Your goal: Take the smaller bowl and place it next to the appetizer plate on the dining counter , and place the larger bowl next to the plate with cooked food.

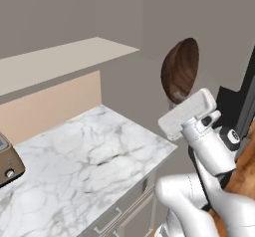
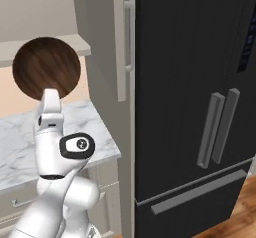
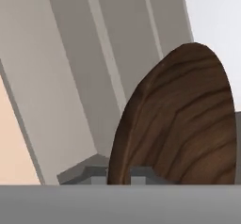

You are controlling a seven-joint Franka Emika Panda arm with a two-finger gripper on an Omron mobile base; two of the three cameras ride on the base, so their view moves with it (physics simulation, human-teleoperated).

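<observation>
Marble worktop (image 1: pixel 84 156) sits low by a black fridge (image 2: pixel 190 92). Up above its corner, the gripper (image 1: pixel 175 99) is clamped on the brown bowl (image 1: pixel 180 69), which stands on edge.

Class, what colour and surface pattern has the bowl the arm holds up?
The smaller bowl is dark brown with wood grain, clearest in the hand view.
</observation>
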